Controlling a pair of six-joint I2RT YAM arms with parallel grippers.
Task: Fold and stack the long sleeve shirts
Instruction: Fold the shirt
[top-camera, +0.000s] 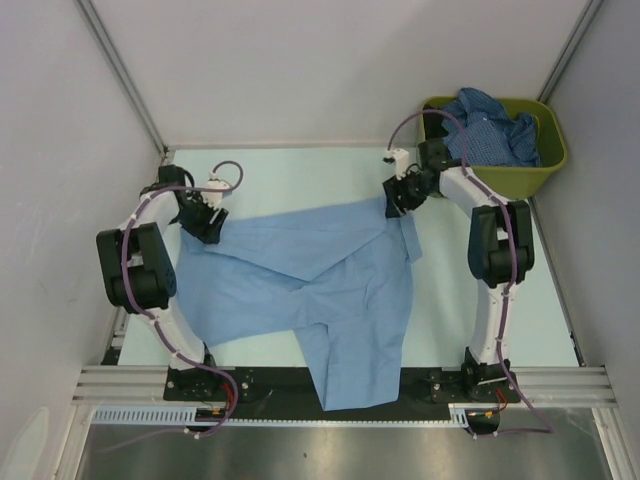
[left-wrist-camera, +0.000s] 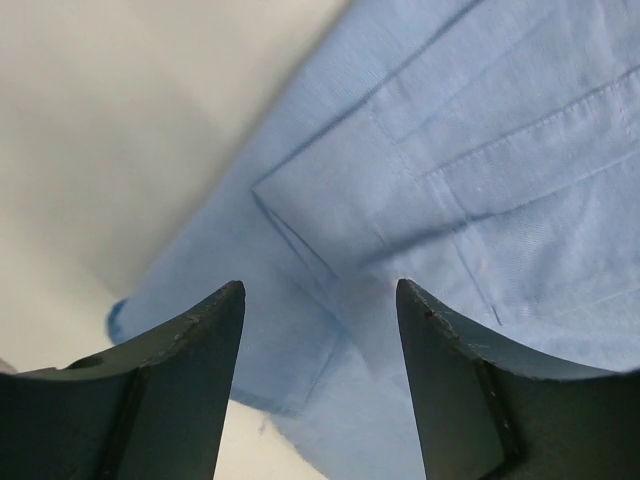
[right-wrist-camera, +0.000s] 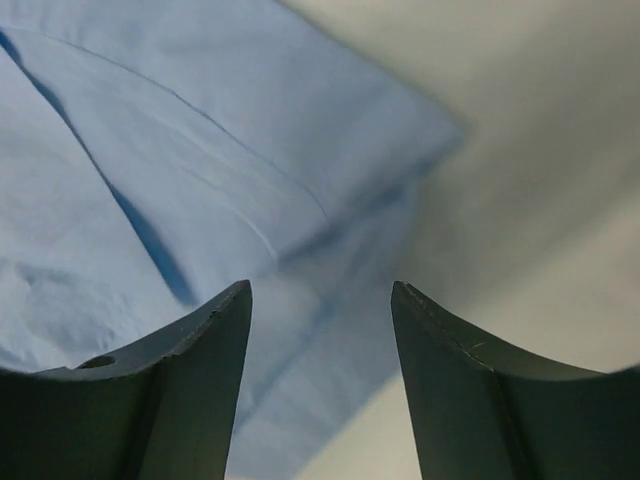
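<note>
Shirt (top-camera: 290, 285) spread flat, left claw (left-wrist-camera: 320, 292), right claw (right-wrist-camera: 320, 290) — both gaping — over its edges

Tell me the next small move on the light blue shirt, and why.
Probably lower and close both. The left gripper and right gripper stand open over the far edge of the light blue shirt, spread on the table, with nothing pinched yet.

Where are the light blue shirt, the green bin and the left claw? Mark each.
light blue shirt (top-camera: 340, 300), top view, mid-body
green bin (top-camera: 548, 175), top view, front wall
left claw (left-wrist-camera: 320, 288), left wrist view, midway between fingertips
</note>
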